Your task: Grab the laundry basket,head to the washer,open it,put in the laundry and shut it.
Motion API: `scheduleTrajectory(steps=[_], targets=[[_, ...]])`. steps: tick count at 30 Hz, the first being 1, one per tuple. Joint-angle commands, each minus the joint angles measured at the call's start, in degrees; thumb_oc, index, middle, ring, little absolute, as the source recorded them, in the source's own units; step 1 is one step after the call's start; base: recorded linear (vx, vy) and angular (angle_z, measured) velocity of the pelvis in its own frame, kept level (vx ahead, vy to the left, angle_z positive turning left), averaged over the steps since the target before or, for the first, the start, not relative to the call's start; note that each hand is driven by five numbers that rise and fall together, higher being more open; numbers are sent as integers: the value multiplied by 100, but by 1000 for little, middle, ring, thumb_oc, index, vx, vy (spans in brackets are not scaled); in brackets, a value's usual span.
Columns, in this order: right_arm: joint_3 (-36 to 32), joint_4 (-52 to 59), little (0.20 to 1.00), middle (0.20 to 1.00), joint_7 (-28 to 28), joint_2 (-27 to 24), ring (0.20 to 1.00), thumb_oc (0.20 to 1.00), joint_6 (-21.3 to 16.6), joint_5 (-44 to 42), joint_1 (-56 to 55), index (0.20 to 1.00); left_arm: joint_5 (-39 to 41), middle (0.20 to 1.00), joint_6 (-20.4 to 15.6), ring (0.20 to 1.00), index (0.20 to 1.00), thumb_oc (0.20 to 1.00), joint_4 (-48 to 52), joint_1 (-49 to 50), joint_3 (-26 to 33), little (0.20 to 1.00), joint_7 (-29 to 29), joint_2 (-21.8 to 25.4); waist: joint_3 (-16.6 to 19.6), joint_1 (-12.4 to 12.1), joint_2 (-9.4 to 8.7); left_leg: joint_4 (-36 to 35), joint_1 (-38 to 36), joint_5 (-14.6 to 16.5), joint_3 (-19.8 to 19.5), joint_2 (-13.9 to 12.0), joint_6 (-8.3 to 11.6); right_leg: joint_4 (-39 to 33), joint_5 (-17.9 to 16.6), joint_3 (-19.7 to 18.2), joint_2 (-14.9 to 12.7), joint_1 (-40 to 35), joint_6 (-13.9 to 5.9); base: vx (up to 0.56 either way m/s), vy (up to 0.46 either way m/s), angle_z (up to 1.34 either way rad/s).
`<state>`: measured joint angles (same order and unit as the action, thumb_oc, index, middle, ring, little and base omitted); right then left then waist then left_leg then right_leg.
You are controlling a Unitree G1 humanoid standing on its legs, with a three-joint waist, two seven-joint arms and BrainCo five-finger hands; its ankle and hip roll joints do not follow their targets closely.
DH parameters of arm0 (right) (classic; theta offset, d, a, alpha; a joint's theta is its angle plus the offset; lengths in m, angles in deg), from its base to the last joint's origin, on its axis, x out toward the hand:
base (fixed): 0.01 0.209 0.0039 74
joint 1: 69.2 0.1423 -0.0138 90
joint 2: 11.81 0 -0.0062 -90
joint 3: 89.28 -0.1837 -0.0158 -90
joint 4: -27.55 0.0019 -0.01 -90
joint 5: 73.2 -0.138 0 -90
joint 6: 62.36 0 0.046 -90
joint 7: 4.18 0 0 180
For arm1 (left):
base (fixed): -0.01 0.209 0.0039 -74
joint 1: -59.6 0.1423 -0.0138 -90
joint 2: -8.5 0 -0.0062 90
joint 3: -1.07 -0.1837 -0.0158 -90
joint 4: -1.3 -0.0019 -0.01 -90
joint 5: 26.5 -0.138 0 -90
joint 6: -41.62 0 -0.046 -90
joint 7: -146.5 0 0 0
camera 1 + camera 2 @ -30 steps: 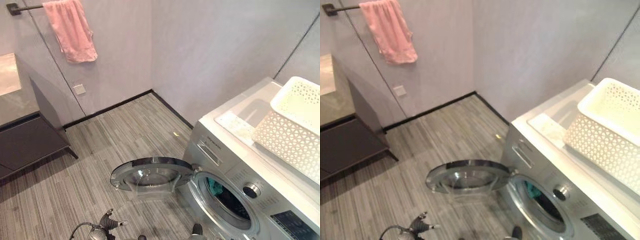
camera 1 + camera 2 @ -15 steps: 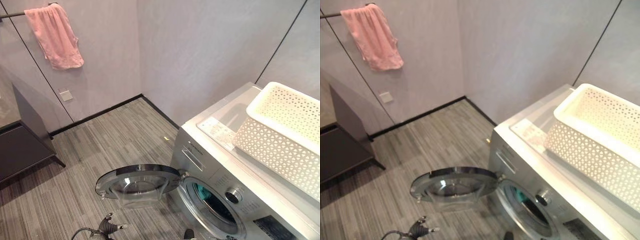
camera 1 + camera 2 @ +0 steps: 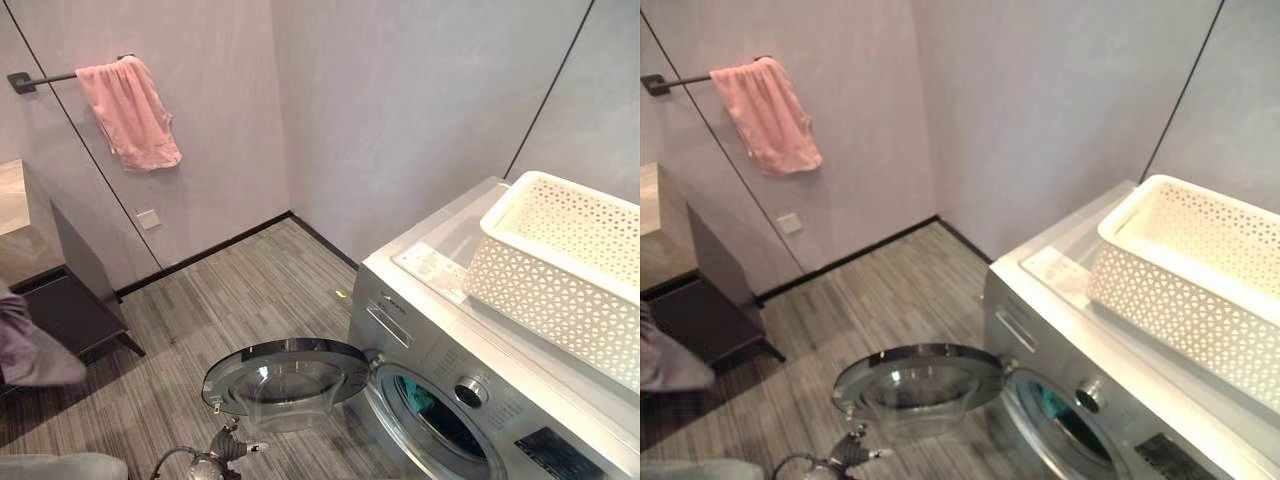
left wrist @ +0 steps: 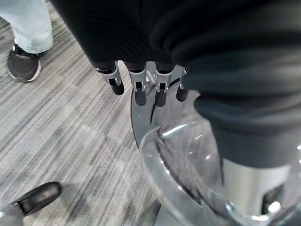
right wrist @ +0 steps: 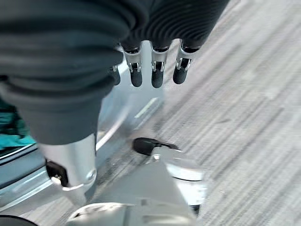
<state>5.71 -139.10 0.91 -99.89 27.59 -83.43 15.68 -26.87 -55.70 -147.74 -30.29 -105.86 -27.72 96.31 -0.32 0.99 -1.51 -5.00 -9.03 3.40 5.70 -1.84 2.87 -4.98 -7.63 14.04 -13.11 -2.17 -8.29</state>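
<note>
Laundry basket (image 3: 560, 262), white with a pierced pattern, sits on top of the washer (image 3: 440, 330), toward its right side. A white sheet (image 3: 430, 270) with print too small to read lies flat on the lid just beside the basket. The washer's round glass door (image 3: 285, 375) hangs wide open over the striped grey floor (image 3: 250, 290), and a bit of teal laundry (image 3: 418, 396) shows inside the drum. Lettering on the washer's front panel cannot be made out. A pink towel (image 3: 130, 112) hangs from a dark wall rail (image 3: 40, 80). The left hand (image 4: 141, 87) hangs with relaxed fingers above the door's glass, holding nothing. The right hand (image 5: 155, 70) is likewise loose and empty, beside the washer's front. A person's shoe (image 4: 22, 63) and pale trouser leg stand on the floor nearby.
</note>
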Motion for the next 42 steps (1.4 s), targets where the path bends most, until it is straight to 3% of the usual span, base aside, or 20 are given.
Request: scheduleTrajectory(steps=[1, 3, 4, 5, 7, 8, 10, 12, 13, 20, 26, 32, 33, 36, 37, 39, 40, 41, 42], targets=[[-119, -272, 1000, 1000, 107, -76, 1000, 1000, -67, -32, 638, 1000, 38, 1000, -179, 1000, 1000, 1000, 62, -570, -147, 1000, -45, 161, -211, 42, -52, 820, 324, 622, 147, 159, -407, 536, -112, -241, -553, 328, -448, -111, 96, 2], [-70, -198, 1000, 1000, 125, -113, 1000, 1000, -64, -5, 751, 1000, 12, 1000, -177, 1000, 1000, 1000, 19, -661, -198, 1000, -49, 143, -260, 61, -70, 872, 370, 666, 236, 215, -445, 520, -326, -297, -614, 451, -503, -203, 116, -13], [81, 59, 1000, 1000, 130, -159, 1000, 1000, -93, -66, 1015, 1000, -102, 1000, -213, 1000, 1000, 1000, -107, -936, -385, 1000, -54, 149, -463, 147, -49, 997, 531, 685, 522, 278, -518, 410, -810, -480, -656, 849, -616, -238, 86, -28], [80, 58, 1000, 1000, 130, -157, 1000, 1000, -93, -66, 1018, 1000, -102, 1000, -214, 1000, 1000, 1000, -110, -939, -384, 1000, -54, 151, -451, 141, -62, 993, 547, 673, 531, 291, -521, 409, -819, -493, -667, 873, -618, -312, 102, -52], [70, -6, 1000, 1000, 130, -119, 1000, 1000, -97, -129, 957, 1000, -188, 1000, -200, 1000, 1000, 1000, -278, -1070, -443, 1000, -39, 145, -537, 195, 36, 928, 608, 585, 704, 219, -558, 521, -527, -416, -580, 924, -511, -217, 69, -80], [110, -87, 1000, 1000, 105, -48, 1000, 1000, -92, -91, 859, 1000, -155, 1000, -171, 1000, 1000, 1000, -445, -1080, -407, 1000, -26, 95, -513, 201, 144, 840, 613, 487, 843, 90, -568, 886, -17, -151, -492, 811, -303, -191, 68, -92], [111, -118, 1000, 1000, 104, -18, 1000, 1000, -96, -76, 827, 1000, -109, 1000, -164, 1000, 1000, 1000, -497, -1094, -384, 1000, -11, 80, -492, 193, 165, 808, 638, 422, 906, 54, -578, 1135, 144, -68, -464, 779, -244, -112, 43, -75], [126, -265, 1000, 1000, 84, 54, 1000, 1000, -100, -62, 755, 1000, 70, 1000, -143, 1000, 1000, 1000, -534, -1033, -304, 1000, -43, 29, -363, 116, 206, 651, 627, 346, 1071, 3, -584, 1610, 711, 182, -278, 459, -169, -123, 23, -54], [136, -306, 1000, 1000, 73, 84, 1000, 1000, -106, -47, 730, 1000, 122, 1000, -148, 1000, 1000, 1000, -525, -976, -271, 1000, -65, 10, -312, 82, 195, 607, 639, 300, 1152, 16, -592, 1636, 823, 228, -216, 331, -146, -102, -11, -56], [269, -323, 1000, 1000, 47, 160, 1000, 1000, -127, 65, 683, 1000, 297, 1000, -153, 1000, 1000, 1000, -547, -560, -1, 1000, -114, -42, -31, -226, 72, 459, 709, 142, 1546, -18, -458, 865, 825, 406, -140, -317, -195, -40, -104, -67], [432, -227, 1000, 1000, 24, 164, 1000, 1000, -146, 181, 702, 1000, 328, 1000, -149, 1000, 1000, 1000, -722, -474, 74, 1000, -114, -88, 23, -260, -59, 414, 747, -114, 1397, -215, -251, 378, 947, 446, 73, -580, -132, -23, -154, -15], [223, 36, 1000, 1000, 139, 64, 1000, 1000, -318, -364, 913, 1000, 275, 1000, -132, 1000, 1000, 1000, -579, -440, -18, 1000, -122, -111, 26, -236, -23, 310, 782, -265, 1299, -281, -175, 313, 999, 527, 159, -628, -89, -33, -57, 10], [-411, 0, 1000, 1000, 281, -169, 1000, 1000, -438, -1158, 1025, 1000, 308, 1000, -137, 1000, 1000, 1000, -543, -443, -22, 1000, -70, -81, 73, -212, -6, 227, 758, -309, 1250, -301, -130, 310, 1028, 556, 199, -662, -67, 13, -14, 3], [-705, -149, 1000, 1000, 420, -233, 1000, 1000, -499, -1347, 872, 1000, 324, 1000, -135, 1000, 1000, 1000, -595, -432, 12, 1000, -64, -95, 110, -174, 19, 157, 690, -301, 1239, -302, -126, 309, 1037, 577, 206, -692, -80, 44, 10, 16], [-1123, 1, 1000, 1000, 684, -496, 1000, 1000, -613, -1601, 882, 1000, 361, 1000, -143, 1000, 1000, 1000, -512, -395, 68, 1000, -44, -80, 142, -126, 30, 128, 626, -267, 1224, -294, -126, 310, 1039, 565, 203, -705, -98, 84, 39, 22], [-1295, 144, 1000, 1000, 802, -669, 1000, 1000, -668, -1701, 926, 1000, 368, 1000, -153, 1000, 1000, 1000, -391, -390, 74, 1000, -35, -46, 143, -117, 36, 126, 606, -250, 1212, -290, -128, 312, 1038, 550, 199, -711, -108, 53, 40, 7], [-1581, 499, 1000, 1000, 1060, -1195, 1000, 1000, -768, -1716, 1107, 1000, 366, 1000, -194, 1000, 1000, 1000, -121, -356, 73, 1000, -29, 61, 149, -101, 30, 142, 595, -201, 1197, -276, -136, 314, 1020, 526, 174, -703, -139, 24, 40, 3], [-1586, 507, 1000, 1000, 1065, -1202, 1000, 1000, -761, -1711, 1108, 1000, 366, 1000, -187, 1000, 1000, 1000, -112, -355, 71, 1000, -30, 54, 144, -106, 39, 145, 595, -197, 1198, -277, -138, 316, 1019, 524, 173, -703, -141, 48, 77, 2], [-1890, 892, 1000, 1000, 1308, -1920, 1000, 1000, -786, -1630, 1399, 1000, 312, 1000, -218, 1000, 1000, 1000, -17, -326, 68, 1000, -36, 139, 156, -108, 8, 168, 599, -155, 1179, -259, -145, 322, 993, 495, 147, -692, -170, 23, 42, 1]])
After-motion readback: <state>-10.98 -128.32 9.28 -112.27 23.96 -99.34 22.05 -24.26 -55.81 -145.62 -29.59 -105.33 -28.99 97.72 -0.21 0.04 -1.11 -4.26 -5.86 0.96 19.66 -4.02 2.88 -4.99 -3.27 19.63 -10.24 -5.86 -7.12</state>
